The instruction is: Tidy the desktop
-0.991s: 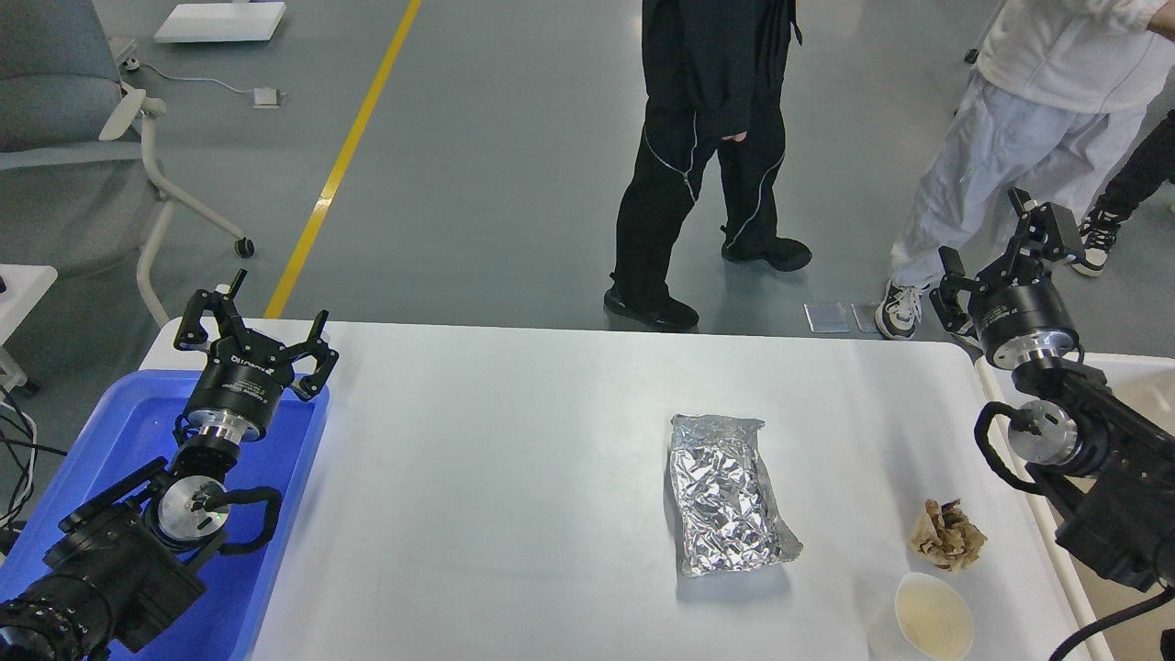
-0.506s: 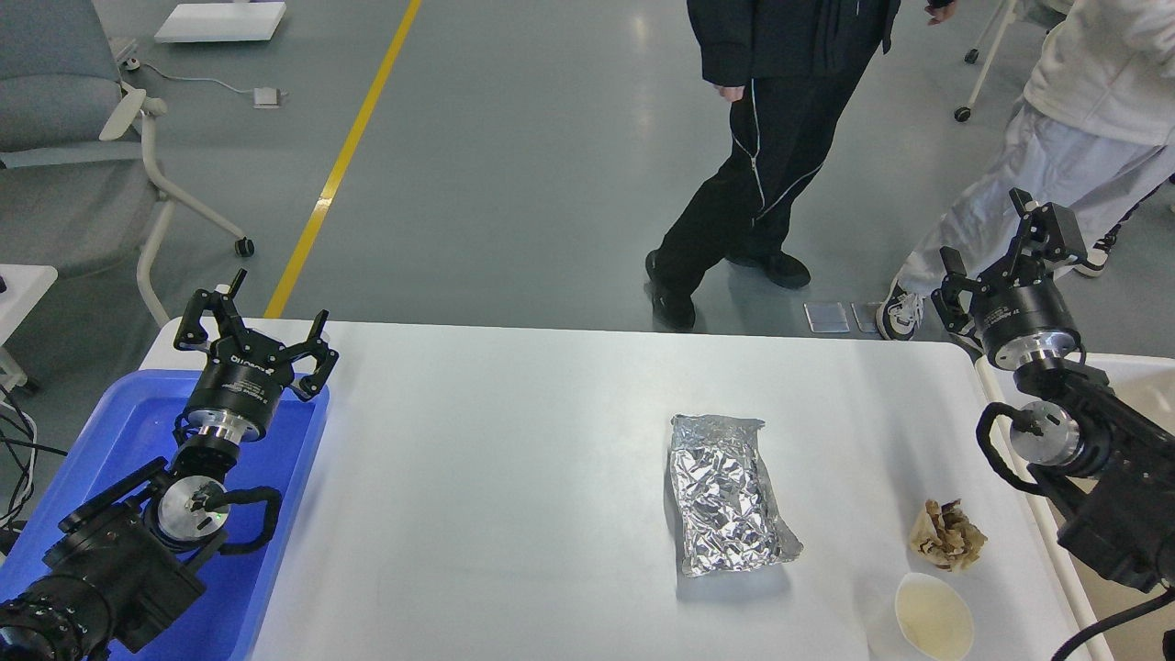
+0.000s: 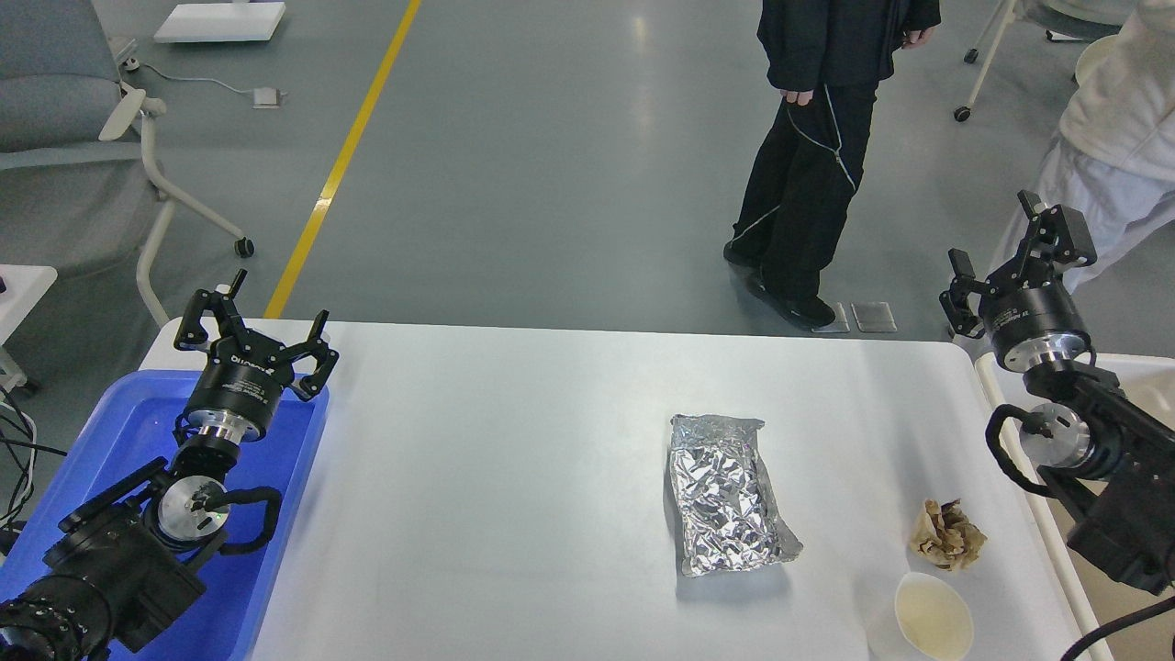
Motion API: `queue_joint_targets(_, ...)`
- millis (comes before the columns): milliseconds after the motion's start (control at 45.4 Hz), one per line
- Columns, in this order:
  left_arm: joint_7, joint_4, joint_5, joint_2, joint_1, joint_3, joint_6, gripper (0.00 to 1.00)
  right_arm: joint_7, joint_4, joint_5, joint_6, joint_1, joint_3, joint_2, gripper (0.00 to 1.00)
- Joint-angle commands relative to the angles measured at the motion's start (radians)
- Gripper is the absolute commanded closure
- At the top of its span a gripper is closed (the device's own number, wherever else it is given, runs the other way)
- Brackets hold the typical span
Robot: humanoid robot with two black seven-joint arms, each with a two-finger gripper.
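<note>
The white desktop (image 3: 514,477) fills the middle of the head view. On its right half lie a crumpled silver foil packet (image 3: 725,496), a crumpled brown paper ball (image 3: 947,535) and a small white paper cup (image 3: 934,617) near the front edge. My left gripper (image 3: 259,332) is open and empty, held above the far end of the blue tray. My right gripper (image 3: 1010,262) is open and empty, raised beyond the desktop's far right corner, well away from the litter.
A blue plastic tray (image 3: 128,431) sits at the desktop's left edge under my left arm. A beige bin (image 3: 1129,386) stands at the right edge under my right arm. Two people (image 3: 822,165) stand on the floor beyond the table. A grey chair (image 3: 83,128) is at far left.
My right gripper has shifted slightly right. The person in black has walked to the right behind the table, and the person in white has moved toward the right edge. The left arm is still.
</note>
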Motion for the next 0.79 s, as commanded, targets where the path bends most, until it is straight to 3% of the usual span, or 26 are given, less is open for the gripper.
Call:
queue_joint_targets(0,0.000,0.000,0.000,0.000,0.000,0.000,0.000,0.00,0.000,-0.002,0.000,-0.002,0.006,-0.002,0.002,0.00)
queue_joint_targets(770,0.001,0.000,0.000,0.000,0.000,0.000,0.000,0.00,0.002,0.006,0.000,-0.005,0.002,-0.002,-0.013,0.00)
